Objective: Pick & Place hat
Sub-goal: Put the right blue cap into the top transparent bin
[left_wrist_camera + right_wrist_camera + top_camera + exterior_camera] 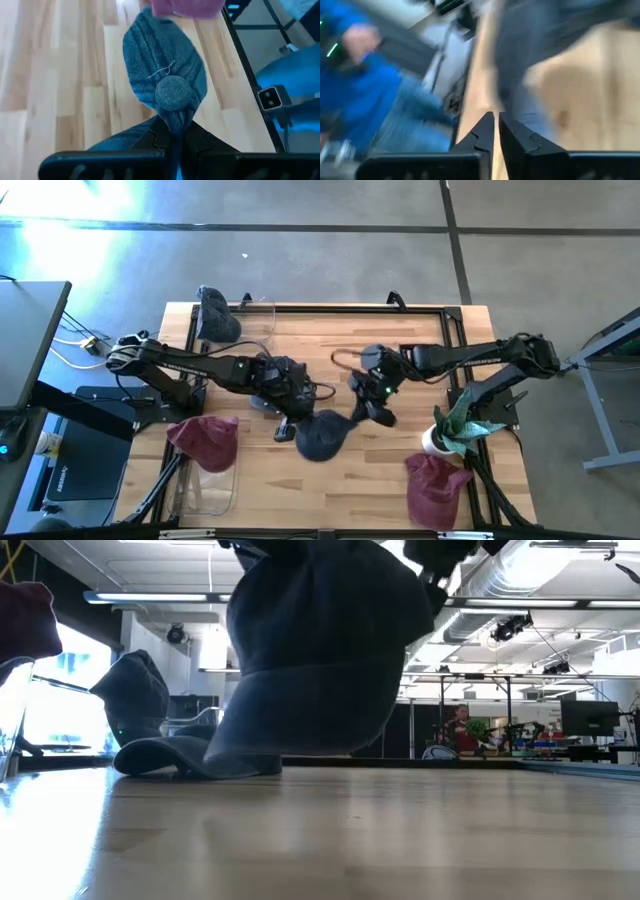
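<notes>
A: What sits nearest the front edge of the tabletop?

B: Two maroon hats: one at the front left over a clear container, the other at the front right, with a small potted plant just behind it.

A: And the hat being handled?

B: The dark grey-blue hat is at the middle of the tabletop, lifted clear of the wood in the low view. It is soft denim-like cloth with stitched panel seams and a covered button on the crown. No brand or writing can be read on it.

A: Who has hold of it?

B: The left hand has its fingers pressed together on the cloth near the crown button. The right hand is just beside the hat, its fingers nearly touching each other with only a thin slit between; whether cloth is caught there, I cannot tell.

A: Farther back?

B: Another dark hat rests at the back left corner. In the right wrist view a person in blue shows beyond the tabletop edge.
</notes>
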